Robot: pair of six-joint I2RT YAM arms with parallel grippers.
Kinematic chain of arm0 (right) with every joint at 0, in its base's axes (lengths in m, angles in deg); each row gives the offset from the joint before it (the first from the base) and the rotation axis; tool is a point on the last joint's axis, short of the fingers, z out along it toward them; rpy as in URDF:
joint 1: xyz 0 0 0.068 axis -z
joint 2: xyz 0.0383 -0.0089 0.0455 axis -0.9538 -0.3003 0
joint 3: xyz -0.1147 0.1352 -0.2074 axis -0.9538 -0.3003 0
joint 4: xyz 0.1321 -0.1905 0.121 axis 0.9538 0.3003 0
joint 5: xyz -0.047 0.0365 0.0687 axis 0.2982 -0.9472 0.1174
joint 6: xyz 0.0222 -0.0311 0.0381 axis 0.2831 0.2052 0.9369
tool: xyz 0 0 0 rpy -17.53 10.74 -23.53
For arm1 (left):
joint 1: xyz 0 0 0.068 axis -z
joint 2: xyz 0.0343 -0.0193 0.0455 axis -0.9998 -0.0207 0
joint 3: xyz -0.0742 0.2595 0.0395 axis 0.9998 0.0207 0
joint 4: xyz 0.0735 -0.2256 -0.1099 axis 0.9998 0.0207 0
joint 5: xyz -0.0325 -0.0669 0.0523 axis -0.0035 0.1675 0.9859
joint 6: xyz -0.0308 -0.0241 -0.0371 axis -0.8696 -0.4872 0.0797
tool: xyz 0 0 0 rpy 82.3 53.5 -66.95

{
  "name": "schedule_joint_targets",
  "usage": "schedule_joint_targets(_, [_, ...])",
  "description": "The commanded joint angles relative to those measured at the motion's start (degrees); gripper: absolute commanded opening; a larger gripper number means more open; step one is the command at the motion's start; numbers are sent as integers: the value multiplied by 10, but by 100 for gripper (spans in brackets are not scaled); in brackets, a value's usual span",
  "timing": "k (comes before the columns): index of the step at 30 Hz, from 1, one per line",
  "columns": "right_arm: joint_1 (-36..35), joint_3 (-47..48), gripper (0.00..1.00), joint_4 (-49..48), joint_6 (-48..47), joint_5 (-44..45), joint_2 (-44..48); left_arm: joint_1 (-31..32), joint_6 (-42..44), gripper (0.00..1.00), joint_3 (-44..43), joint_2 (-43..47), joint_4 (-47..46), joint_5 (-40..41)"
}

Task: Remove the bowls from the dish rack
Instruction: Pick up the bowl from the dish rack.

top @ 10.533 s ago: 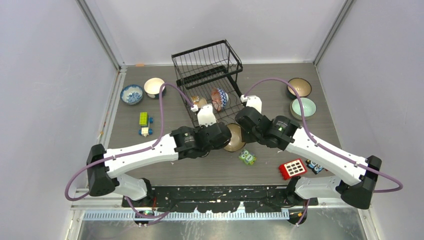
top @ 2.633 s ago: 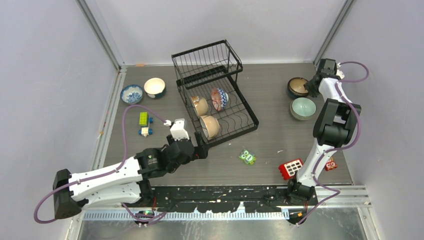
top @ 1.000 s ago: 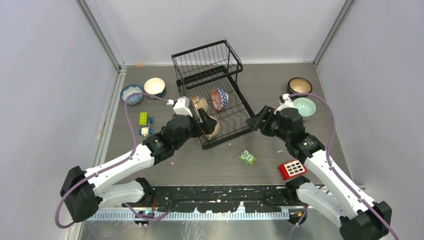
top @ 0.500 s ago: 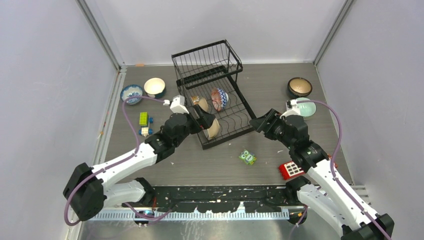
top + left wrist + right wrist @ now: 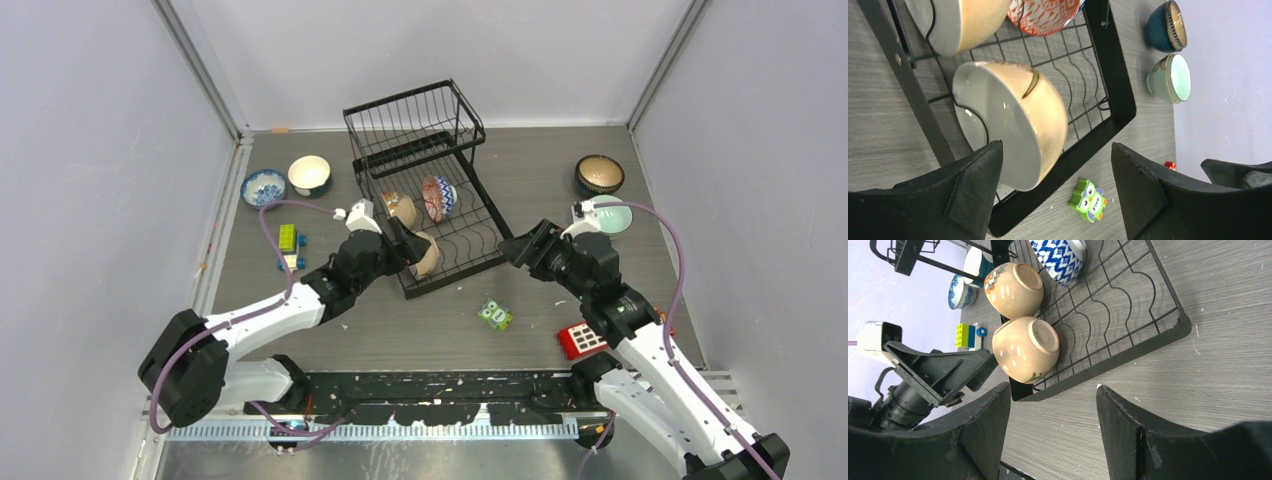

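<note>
The black wire dish rack [image 5: 413, 130] stands mid-table. Its lower tray holds three bowls on edge: a front cream bowl [image 5: 428, 257], a second cream bowl [image 5: 402, 208] and a red-and-blue patterned bowl [image 5: 437, 197]. My left gripper [image 5: 413, 248] is open and straddles the front cream bowl [image 5: 1018, 130]. One finger [image 5: 973, 185] is close to its rim; the other finger [image 5: 1143, 195] stands well apart. My right gripper [image 5: 508, 248] is open and empty [image 5: 1053, 390], over bare table off the rack's front right corner [image 5: 1183, 327]. The front cream bowl [image 5: 1025, 347] shows beyond it.
Unloaded bowls stand on the table: a blue-patterned one [image 5: 263, 187] and a cream one [image 5: 309, 174] at left, a dark one [image 5: 599, 173] and a mint one [image 5: 612, 215] at right. A green owl toy [image 5: 494, 314], a red block [image 5: 585, 337] and toy bricks [image 5: 288, 237] lie nearby.
My left gripper has moved forward over the front cream bowl and its jaws have widened a lot. My right arm has shifted slightly toward the rack's front right corner.
</note>
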Motion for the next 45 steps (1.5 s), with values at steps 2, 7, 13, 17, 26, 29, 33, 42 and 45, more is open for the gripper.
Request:
schedule_joint_targets(2, [0, -3, 67, -31, -4, -13, 0, -6, -29, 78, 31, -12, -78, -31])
schedule_joint_targets(7, [0, -10, 67, -33, -1, -16, 8, -12, -32, 73, 49, -23, -133, -49])
schedule_joint_targets(13, [0, -17, 67, -33, 3, -18, 17, -22, -41, 65, 69, -44, -203, -75])
schedule_joint_targets(17, [0, -19, 67, -34, 5, -21, 20, -30, -48, 59, 80, -58, -235, -88])
schedule_joint_targets(26, [0, -24, 67, -33, 5, -22, 27, -41, -60, 46, 101, -76, -298, -105])
schedule_joint_targets(29, [0, -25, 67, -32, 6, -23, 28, -45, -66, 44, 104, -89, -314, -114])
schedule_joint_targets(33, [0, -26, 67, -28, 5, -22, 31, -48, -73, 41, 109, -104, -341, -123])
schedule_joint_targets(42, [0, -25, 67, -24, 0, -21, 35, -51, -78, 31, 116, -121, -372, -139])
schedule_joint_targets(45, [0, -27, 67, -23, -1, -20, 35, -52, -78, 26, 119, -124, -378, -141])
